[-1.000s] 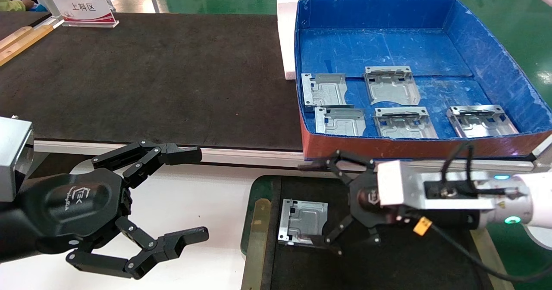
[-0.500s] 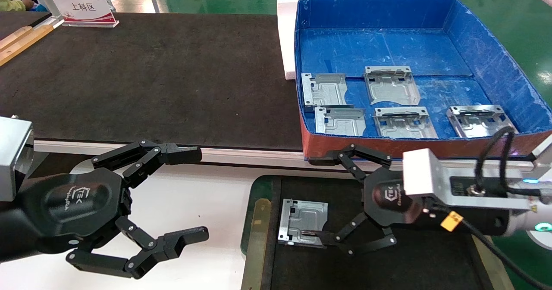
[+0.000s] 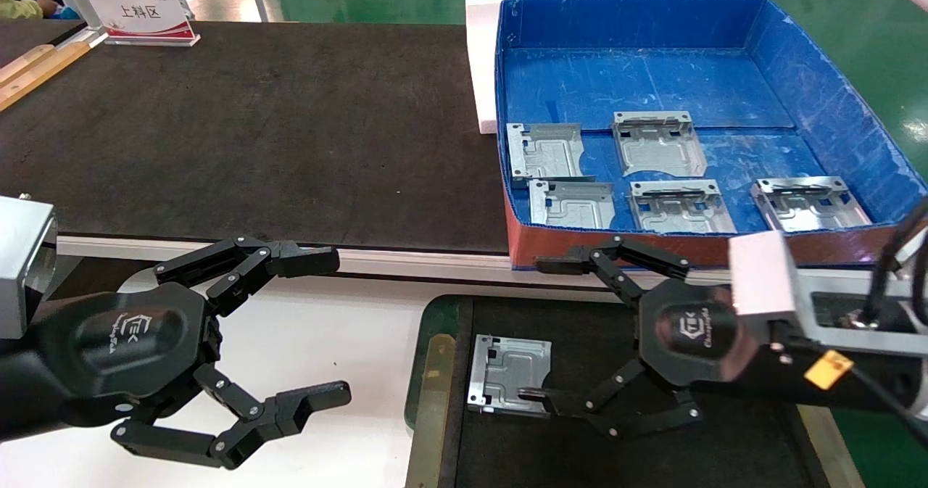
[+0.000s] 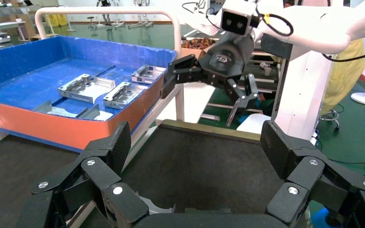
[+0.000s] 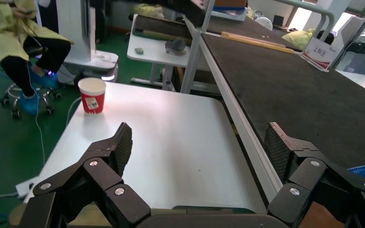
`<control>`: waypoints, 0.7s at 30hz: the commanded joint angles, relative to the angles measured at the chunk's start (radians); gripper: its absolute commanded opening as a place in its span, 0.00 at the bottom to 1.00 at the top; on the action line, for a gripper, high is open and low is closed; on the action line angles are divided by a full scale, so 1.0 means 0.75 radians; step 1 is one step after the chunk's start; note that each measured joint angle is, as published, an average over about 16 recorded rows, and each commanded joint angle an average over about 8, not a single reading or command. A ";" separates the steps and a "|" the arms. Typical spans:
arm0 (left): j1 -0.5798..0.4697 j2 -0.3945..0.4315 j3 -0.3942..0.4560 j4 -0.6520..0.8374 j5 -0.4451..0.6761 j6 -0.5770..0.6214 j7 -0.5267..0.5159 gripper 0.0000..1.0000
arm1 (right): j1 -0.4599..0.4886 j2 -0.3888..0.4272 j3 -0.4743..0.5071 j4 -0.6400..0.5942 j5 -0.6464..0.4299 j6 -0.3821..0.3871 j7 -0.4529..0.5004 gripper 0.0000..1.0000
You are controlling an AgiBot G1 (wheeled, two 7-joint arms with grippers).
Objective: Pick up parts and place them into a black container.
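The long black tabletop (image 3: 254, 133) ran across the far side, and on its right end sat the blue box (image 3: 826, 96), where I counted five parts (image 3: 656, 142) lying flat near its red front wall. Nearer to me lay the black container (image 3: 464, 314), and one placed part (image 3: 510, 373) rested flat in its left half, just beside the brass-coloured left rim. My right gripper (image 3: 554, 328) hung over the container with its jaws spread wide and nothing between them; the lower fingertip looked to be over the placed part's near corner, though I could not tell from the head view whether it touched. The five parts lay beyond the container's far edge and up over the box's front wall, ahead of the gripper and a little to its right. The right arm was plainly the nearer one, so I judged it should fetch next. My left gripper (image 3: 326, 328) was parked over the white table (image 3: 348, 343) left of the container, also wide open and empty.
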 commanded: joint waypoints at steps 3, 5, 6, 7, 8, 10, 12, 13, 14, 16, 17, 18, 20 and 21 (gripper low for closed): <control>0.000 0.000 0.000 0.000 0.000 0.000 0.000 1.00 | -0.029 0.026 0.029 0.057 0.025 0.009 0.060 1.00; 0.000 0.000 0.000 0.000 0.000 0.000 0.000 1.00 | -0.043 0.040 0.044 0.086 0.038 0.013 0.091 1.00; 0.000 0.000 0.000 0.000 0.000 0.000 0.000 1.00 | -0.050 0.046 0.051 0.100 0.044 0.015 0.105 1.00; 0.000 0.000 0.000 0.000 0.000 0.000 0.000 1.00 | -0.057 0.053 0.058 0.115 0.050 0.017 0.121 1.00; 0.000 0.000 0.000 0.000 0.000 0.000 0.000 1.00 | -0.065 0.059 0.065 0.129 0.056 0.019 0.136 1.00; 0.000 0.000 0.000 0.000 0.000 0.000 0.000 1.00 | -0.079 0.073 0.080 0.158 0.069 0.024 0.166 1.00; 0.000 0.000 0.000 0.000 0.000 0.000 0.000 1.00 | -0.093 0.086 0.094 0.186 0.081 0.028 0.196 1.00; 0.000 0.000 0.000 0.000 0.000 0.000 0.000 1.00 | -0.100 0.092 0.102 0.201 0.087 0.030 0.211 1.00; 0.000 0.000 0.000 0.000 0.000 0.000 0.000 1.00 | -0.108 0.099 0.109 0.215 0.094 0.032 0.226 1.00; 0.000 0.000 0.000 0.000 0.000 0.000 0.000 1.00 | -0.122 0.112 0.123 0.244 0.106 0.037 0.256 1.00; 0.000 0.000 0.000 0.000 0.000 0.000 0.000 1.00 | -0.129 0.119 0.131 0.258 0.113 0.039 0.271 1.00; 0.000 0.000 0.000 0.000 0.000 0.000 0.000 1.00 | -0.136 0.125 0.138 0.272 0.119 0.041 0.286 1.00; 0.000 0.000 0.000 0.000 0.000 0.000 0.000 1.00 | -0.151 0.139 0.152 0.301 0.131 0.045 0.316 1.00; 0.000 0.000 0.000 0.000 0.000 0.000 0.000 1.00 | -0.158 0.145 0.160 0.315 0.137 0.047 0.331 1.00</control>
